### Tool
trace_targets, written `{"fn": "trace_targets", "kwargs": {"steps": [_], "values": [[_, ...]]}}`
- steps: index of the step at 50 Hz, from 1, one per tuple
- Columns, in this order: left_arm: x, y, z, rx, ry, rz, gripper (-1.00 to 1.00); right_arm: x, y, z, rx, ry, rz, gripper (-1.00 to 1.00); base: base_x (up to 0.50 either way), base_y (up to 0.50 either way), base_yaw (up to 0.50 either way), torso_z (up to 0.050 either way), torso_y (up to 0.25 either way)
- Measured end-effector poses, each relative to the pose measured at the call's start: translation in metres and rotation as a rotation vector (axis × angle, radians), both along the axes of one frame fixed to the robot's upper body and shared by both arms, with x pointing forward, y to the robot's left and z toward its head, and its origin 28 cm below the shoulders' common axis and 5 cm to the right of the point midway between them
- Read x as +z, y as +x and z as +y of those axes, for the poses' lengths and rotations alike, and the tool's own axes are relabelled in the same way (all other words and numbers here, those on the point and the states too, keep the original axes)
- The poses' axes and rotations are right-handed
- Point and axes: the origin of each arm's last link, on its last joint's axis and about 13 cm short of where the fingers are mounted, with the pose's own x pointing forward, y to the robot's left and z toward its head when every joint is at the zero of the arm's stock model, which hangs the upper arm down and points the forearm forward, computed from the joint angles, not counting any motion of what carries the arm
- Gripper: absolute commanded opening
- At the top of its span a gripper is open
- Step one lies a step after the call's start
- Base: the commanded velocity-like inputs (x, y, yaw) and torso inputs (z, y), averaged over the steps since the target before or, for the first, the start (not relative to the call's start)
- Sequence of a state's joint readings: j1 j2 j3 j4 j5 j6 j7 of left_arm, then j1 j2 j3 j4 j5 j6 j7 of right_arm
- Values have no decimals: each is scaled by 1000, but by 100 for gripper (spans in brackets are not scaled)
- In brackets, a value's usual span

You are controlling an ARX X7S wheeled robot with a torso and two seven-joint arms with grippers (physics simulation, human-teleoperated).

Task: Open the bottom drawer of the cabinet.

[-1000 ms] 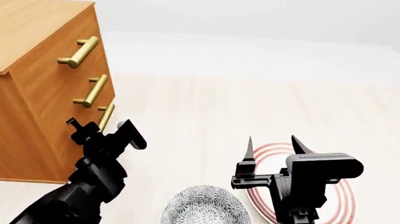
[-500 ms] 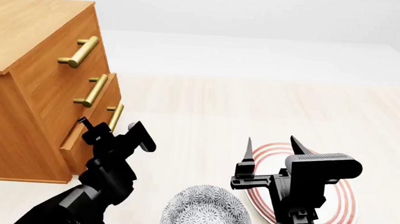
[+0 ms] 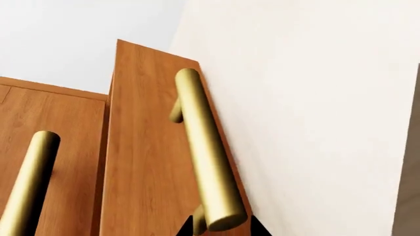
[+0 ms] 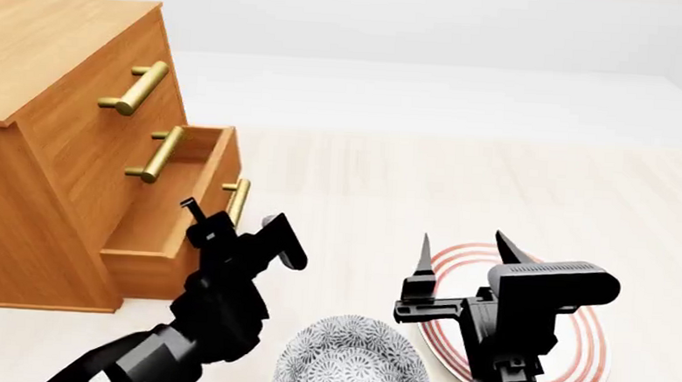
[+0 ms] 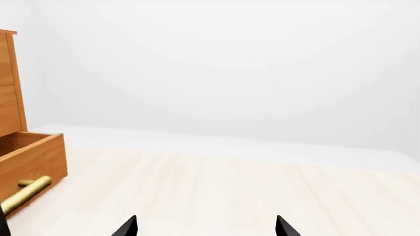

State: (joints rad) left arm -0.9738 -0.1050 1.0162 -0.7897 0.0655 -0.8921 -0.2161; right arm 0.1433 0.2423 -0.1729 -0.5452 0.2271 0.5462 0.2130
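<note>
Standing at the far left of the counter [image 4: 459, 180], the cabinet [image 4: 43, 79], with its bottom drawer [image 4: 181, 226] pulled well out toward the right, inside open to view. Two brass handles above, top handle [image 4: 136, 88] and middle handle [image 4: 156, 153], both flat against closed fronts. Left claw [image 4: 243, 230] right at the bottom drawer's handle [image 4: 236, 201], dark tips either side of the near end of the bar in the left wrist view [image 3: 204, 152]; clamped or not, cannot tell from here. Right claw [image 4: 467, 248] hovering apart from everything, tips spread wide and holding nothing, over a red-ringed plate [image 4: 578, 352] at the near right. Just left of that plate, a grey patterned bowl [image 4: 349, 362] at the near edge. In the right wrist view, drawer front [image 5: 33, 164] jutting out at the left, pale counter stretching beyond
</note>
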Motion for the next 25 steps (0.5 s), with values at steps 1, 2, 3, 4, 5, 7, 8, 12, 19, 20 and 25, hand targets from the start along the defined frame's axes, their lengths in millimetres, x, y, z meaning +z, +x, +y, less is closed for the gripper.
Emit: {"fn": "trace_targets", "kwargs": {"steps": [1, 2, 3, 4, 5, 7, 8, 12, 19, 20, 25], "values": [[0, 0, -1, -4, 1, 1, -100, 0, 0, 0, 0, 0, 0, 100, 0, 0, 0, 10, 0], [0, 0, -2, -8, 3, 2, -100, 0, 0, 0, 1, 1, 0, 100, -17, 0, 3, 0, 10], [0, -1, -4, -12, 3, 3, -100, 0, 0, 0, 1, 1, 0, 100, 0, 0, 0, 0, 0], [1, -1, -5, -14, 5, 3, -100, 0, 0, 0, 1, 1, 0, 100, -12, 0, 3, 0, 10], [1, -1, -6, -18, 5, 4, -100, 0, 0, 0, 1, 1, 0, 100, 0, 0, 0, 0, 0], [1, -1, -8, -22, 3, 4, -100, 0, 0, 0, 1, 2, 0, 100, -5, 0, 1, 5, 6], [1, -1, -9, -25, 6, 5, -100, 0, 0, 0, 1, 2, 0, 100, -11, 0, 0, 0, 0], [2, -2, -10, -38, 13, 9, -100, 0, 0, 0, 1, 2, -1, 100, -12, 0, 3, 3, 9], [5, -3, -11, -63, 13, 17, 100, 0, 0, 0, 2, 3, -2, 100, -17, 0, 4, 4, 10], [6, -3, -12, -68, 10, 10, 100, 0, 0, 0, 2, 3, -2, 100, 0, 0, 0, 0, 0], [15, -7, -24, -102, -13, -34, 100, 0, 0, -1, 1, 3, 0, 100, 0, 0, 0, 0, 0]]}}
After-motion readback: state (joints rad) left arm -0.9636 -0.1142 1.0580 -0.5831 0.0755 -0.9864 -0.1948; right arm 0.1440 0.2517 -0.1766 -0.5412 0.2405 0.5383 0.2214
